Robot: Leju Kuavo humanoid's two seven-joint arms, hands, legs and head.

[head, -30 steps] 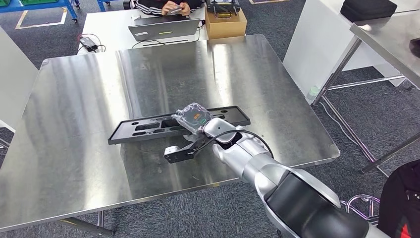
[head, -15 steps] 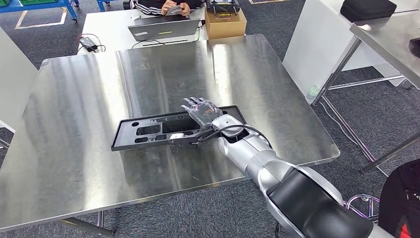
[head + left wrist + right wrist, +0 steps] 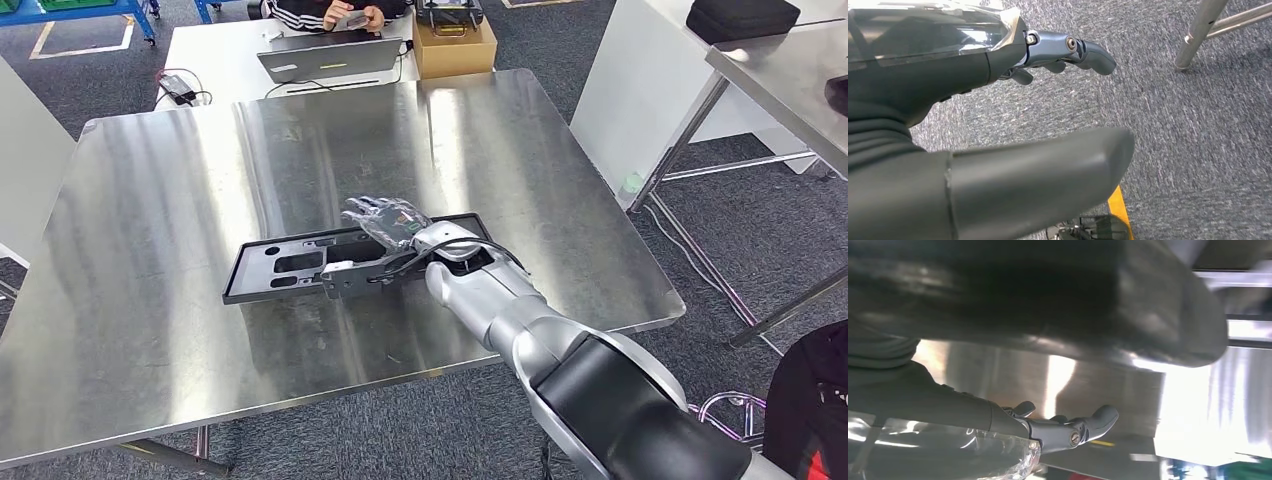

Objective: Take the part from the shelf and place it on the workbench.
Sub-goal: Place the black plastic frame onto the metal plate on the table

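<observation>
The part (image 3: 285, 268), a long flat black piece with cut-outs, lies on the steel workbench (image 3: 150, 200) near its front middle. My right hand (image 3: 385, 222) hovers over the part's right half with fingers spread and holds nothing. In the right wrist view its thumb (image 3: 1073, 305) and fingers (image 3: 1083, 427) stand apart, with bare steel between them. My left hand (image 3: 948, 100) hangs over grey carpet, its thumb (image 3: 1038, 180) and fingers (image 3: 1073, 50) apart and empty.
Behind the workbench a person (image 3: 330, 12) sits at a white table with a laptop (image 3: 330, 58) and a cardboard box (image 3: 455, 45). A second steel table (image 3: 790, 80) stands at the right, with a black case (image 3: 745, 18) beyond it.
My right hand stayed open and moved slightly over the part. The part's right end is in about the same place on the bench.
</observation>
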